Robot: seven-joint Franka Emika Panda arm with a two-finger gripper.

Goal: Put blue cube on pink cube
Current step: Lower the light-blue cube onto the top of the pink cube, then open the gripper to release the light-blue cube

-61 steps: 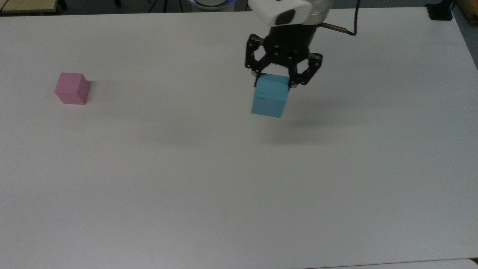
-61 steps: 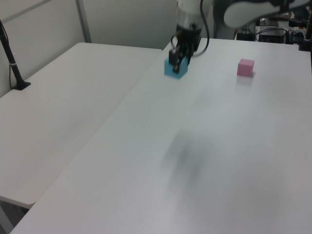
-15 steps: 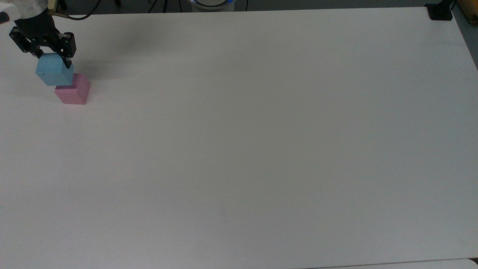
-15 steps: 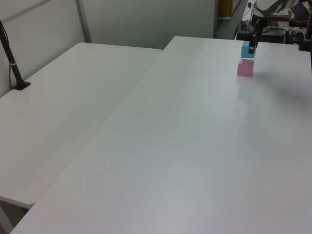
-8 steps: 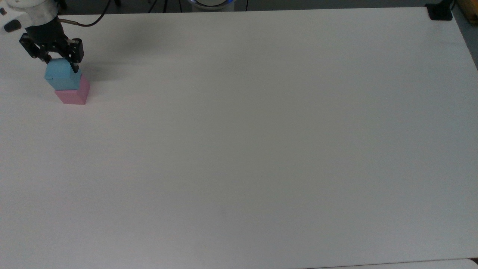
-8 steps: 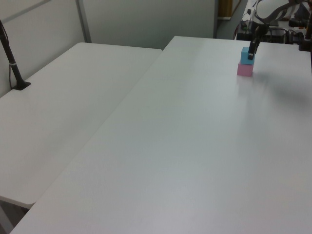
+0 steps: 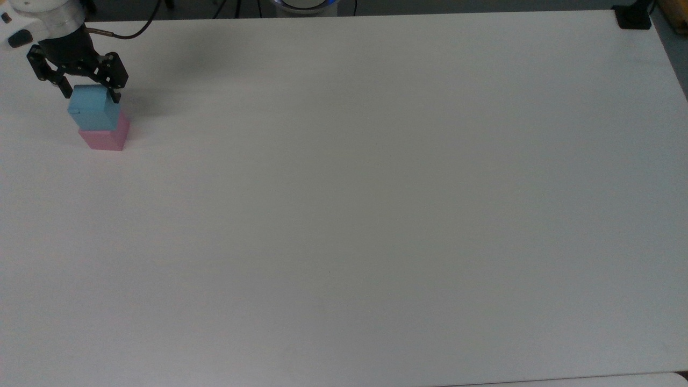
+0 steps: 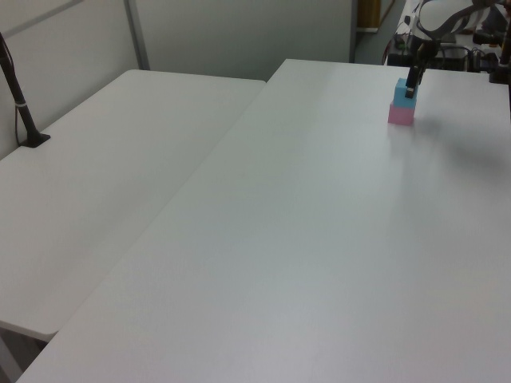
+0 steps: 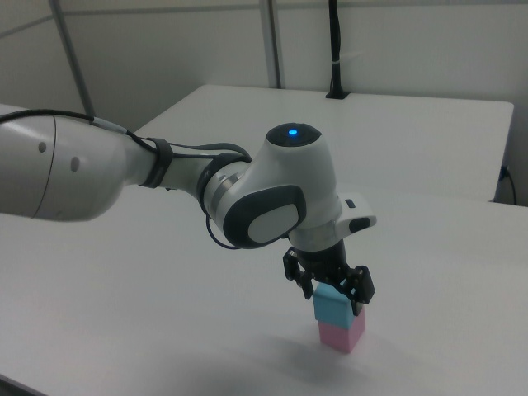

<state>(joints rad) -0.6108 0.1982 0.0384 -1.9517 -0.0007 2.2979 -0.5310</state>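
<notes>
The blue cube (image 7: 94, 110) rests on top of the pink cube (image 7: 105, 140) at the far left of the top view, a little off-centre on it. My gripper (image 7: 90, 97) hangs straight over the stack, its black fingers (image 7: 115, 98) flanking the blue cube's upper part and spread slightly wider than the cube. In the right view the gripper (image 9: 332, 295) sits just above the blue cube (image 9: 332, 307) and pink cube (image 9: 342, 337). The left view shows the stack far back on the right, blue cube (image 8: 404, 90) over pink cube (image 8: 401, 114).
The white table (image 7: 344, 215) stretches wide to the top view's right of the stack. A black post base (image 7: 634, 16) stands at its far right corner. A second white table (image 8: 96, 159) with a black post (image 8: 20, 104) adjoins it in the left view.
The blue cube came down onto the pink cube. The gripper's fingers have since spread apart around it.
</notes>
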